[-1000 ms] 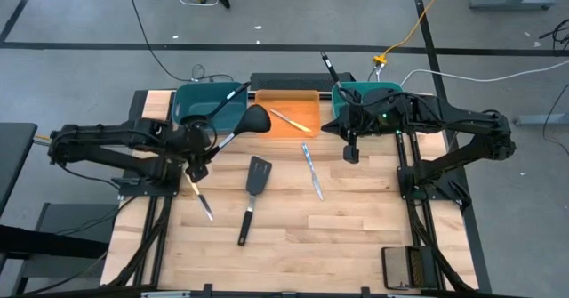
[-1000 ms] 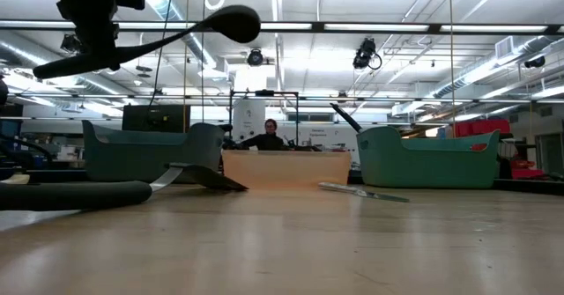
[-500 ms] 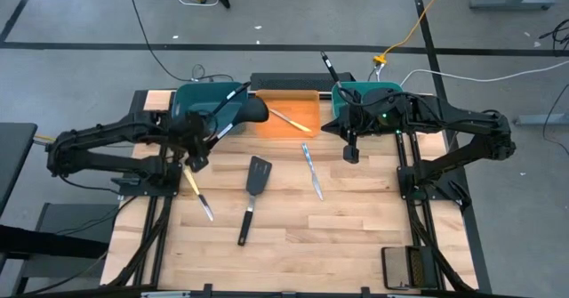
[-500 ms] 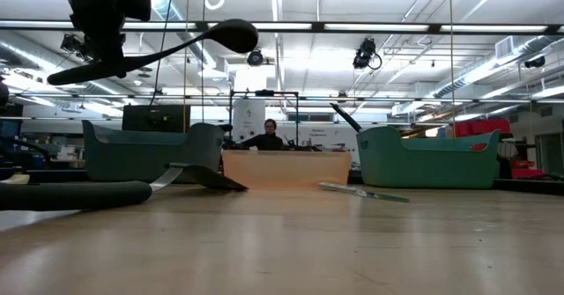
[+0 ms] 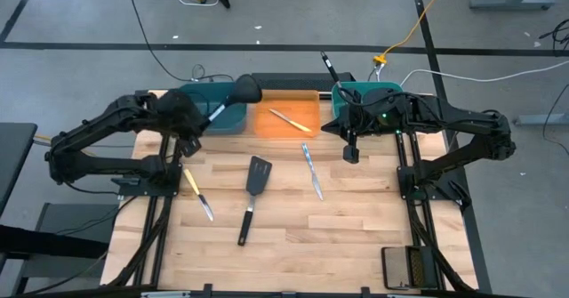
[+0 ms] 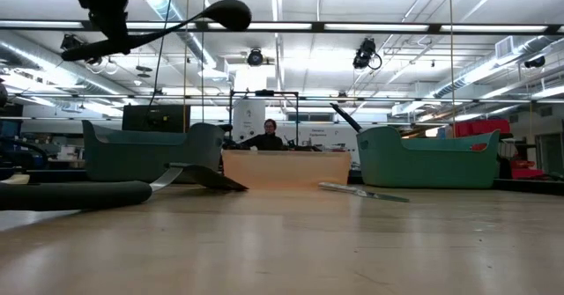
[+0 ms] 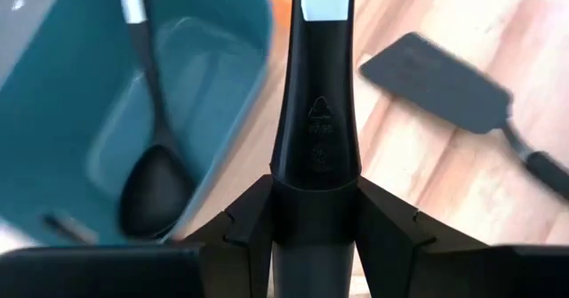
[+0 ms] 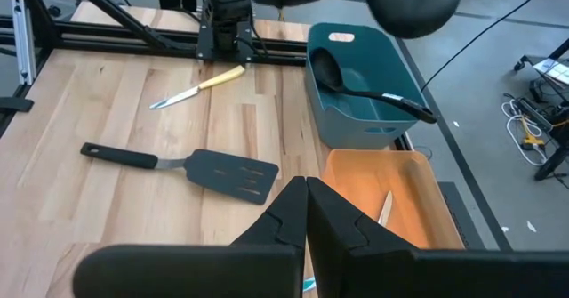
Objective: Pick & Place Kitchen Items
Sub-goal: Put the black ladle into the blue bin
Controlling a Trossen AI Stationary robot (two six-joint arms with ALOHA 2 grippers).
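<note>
Black ladle [image 5: 242, 91], teal bin [image 5: 191, 98], orange bin [image 5: 293, 124]

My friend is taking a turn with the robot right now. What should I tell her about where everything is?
Left tool: shut on a black ladle, held high over the left teal bin.
Right tool: shut, holding nothing, waiting by the right teal bin.
Done: one ladle lies in the left bin, a yellow knife in the orange bin, one utensil handle sticks out of the right bin.
Left on the table: the spatula, a yellow knife, a silver knife.
</note>
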